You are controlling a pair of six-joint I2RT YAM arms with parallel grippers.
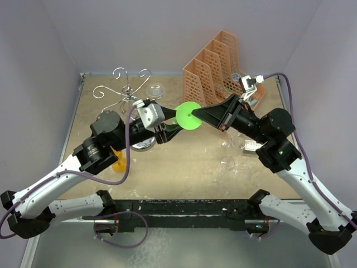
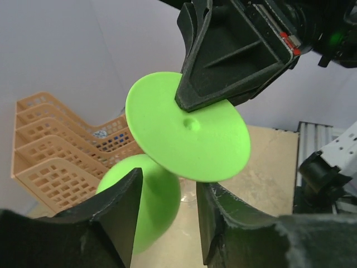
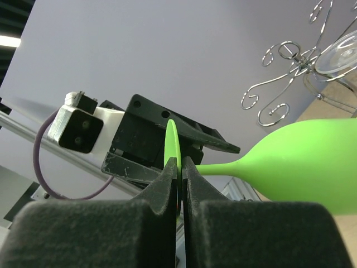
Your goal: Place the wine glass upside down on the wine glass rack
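Wine glass [image 3: 301, 162], one, green: your right wrist view shows right gripper [image 3: 179, 166] clamped on its foot; left gripper [image 2: 168, 183] jaws stand apart. One wine glass rack [image 1: 128, 96].

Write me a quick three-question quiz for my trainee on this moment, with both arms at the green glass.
1. True or false: the right gripper has its jaws shut on the foot of the green wine glass.
2. Seen from above, the wine glass rack stands: A) back left, B) back right, C) at the near edge.
3. Fill in: the left gripper has its jaws ____ on either side of the glass.
Key: 1 true; 2 A; 3 open.
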